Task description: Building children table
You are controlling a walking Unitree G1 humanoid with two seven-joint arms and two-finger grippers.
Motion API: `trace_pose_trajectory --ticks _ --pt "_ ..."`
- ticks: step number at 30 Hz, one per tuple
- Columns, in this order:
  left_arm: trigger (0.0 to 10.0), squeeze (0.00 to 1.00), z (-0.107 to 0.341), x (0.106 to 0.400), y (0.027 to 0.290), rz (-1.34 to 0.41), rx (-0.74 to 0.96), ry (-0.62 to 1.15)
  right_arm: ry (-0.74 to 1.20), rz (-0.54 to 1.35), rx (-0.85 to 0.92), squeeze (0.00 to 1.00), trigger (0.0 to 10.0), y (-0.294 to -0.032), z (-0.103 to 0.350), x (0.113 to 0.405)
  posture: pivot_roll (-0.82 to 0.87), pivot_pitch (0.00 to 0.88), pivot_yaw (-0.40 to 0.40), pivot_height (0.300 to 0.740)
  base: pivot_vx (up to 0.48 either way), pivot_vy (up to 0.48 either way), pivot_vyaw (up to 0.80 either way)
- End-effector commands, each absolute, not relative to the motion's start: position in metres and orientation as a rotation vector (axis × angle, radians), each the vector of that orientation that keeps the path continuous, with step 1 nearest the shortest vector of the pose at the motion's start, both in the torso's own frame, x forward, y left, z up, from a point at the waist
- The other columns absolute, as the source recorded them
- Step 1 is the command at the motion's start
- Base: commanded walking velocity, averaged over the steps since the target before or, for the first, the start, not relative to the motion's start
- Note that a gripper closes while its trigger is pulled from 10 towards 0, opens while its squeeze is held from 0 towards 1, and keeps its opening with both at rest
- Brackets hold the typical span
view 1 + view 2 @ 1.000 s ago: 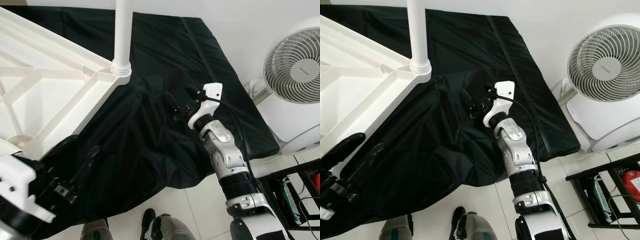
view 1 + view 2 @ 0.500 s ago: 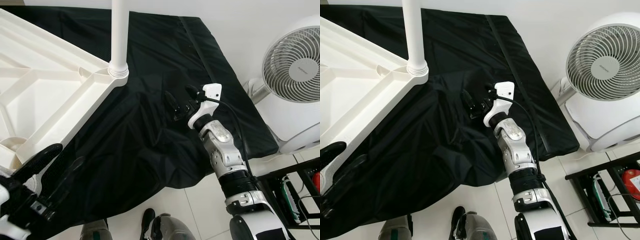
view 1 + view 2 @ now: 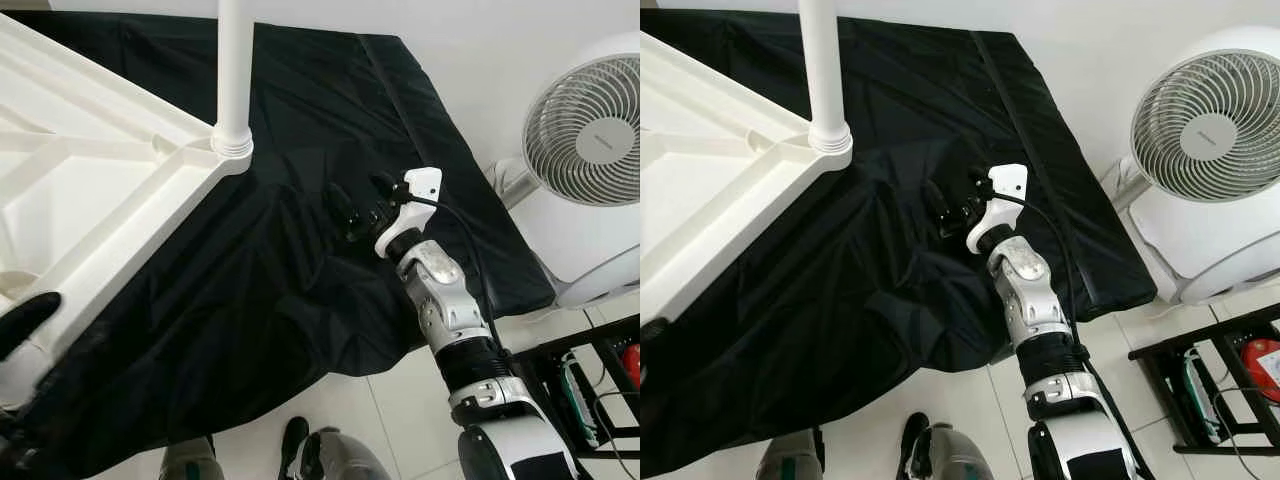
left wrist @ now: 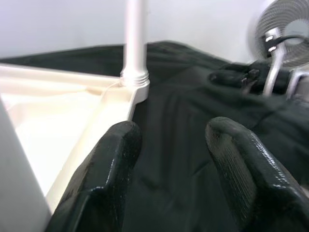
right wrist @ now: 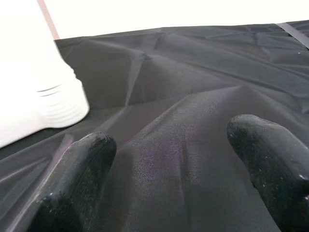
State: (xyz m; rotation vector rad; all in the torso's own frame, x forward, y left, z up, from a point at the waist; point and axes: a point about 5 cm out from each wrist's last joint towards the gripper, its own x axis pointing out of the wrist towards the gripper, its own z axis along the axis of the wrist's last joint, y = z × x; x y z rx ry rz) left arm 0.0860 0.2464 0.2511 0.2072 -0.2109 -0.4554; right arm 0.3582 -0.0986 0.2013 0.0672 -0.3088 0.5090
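Observation:
The white plastic table top (image 3: 95,200) lies upside down on a black cloth (image 3: 330,90). One white leg (image 3: 233,70) stands upright in its corner socket (image 3: 232,152). My right gripper (image 3: 360,200) hovers open just above the cloth, a little right of that corner, with nothing in it. In the right wrist view its fingers (image 5: 77,164) spread wide, with the leg's base (image 5: 43,96) ahead. My left gripper (image 4: 171,140) is open and empty by the top's near edge, with one blurred finger (image 3: 25,320) at the lower left.
A white round fan (image 3: 590,125) stands on the floor to the right of the cloth. A black rack (image 3: 590,390) sits at the lower right. The cloth hangs over the near edge (image 3: 330,360) onto white tiles, by my feet (image 3: 300,445).
My left gripper has drawn back to the lower left, nearly out of the eye views. The right gripper stays where it was. The whole view has shifted slightly.

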Motion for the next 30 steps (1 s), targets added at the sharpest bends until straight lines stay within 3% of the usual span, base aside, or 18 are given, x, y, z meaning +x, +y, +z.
trace_pose_trajectory --ticks 1,14,22,30 --pt "10.0 0.0 0.251 0.08 0.255 -0.436 0.201 -0.206 -0.299 0.494 0.053 0.0 10.0 -0.105 0.197 0.359 0.38 0.253 -0.216 0.74 0.0 0.0 0.0" --pt "10.0 0.0 0.252 0.058 0.295 -0.388 0.169 -0.064 -0.302 0.511 0.051 0.0 10.0 -0.101 0.196 0.36 0.4 0.255 -0.226 0.74 0.0 0.0 0.0" --pt "10.0 0.0 0.232 0.038 0.321 -0.337 0.174 0.168 -0.306 0.515 0.051 0.0 10.0 -0.101 0.197 0.362 0.41 0.252 -0.227 0.74 0.0 0.0 0.0" --pt "10.0 0.0 0.224 0.026 0.364 -0.186 0.396 0.441 -0.309 0.531 0.061 0.0 10.0 -0.096 0.196 0.362 0.43 0.243 -0.23 0.74 0.0 0.0 0.0"
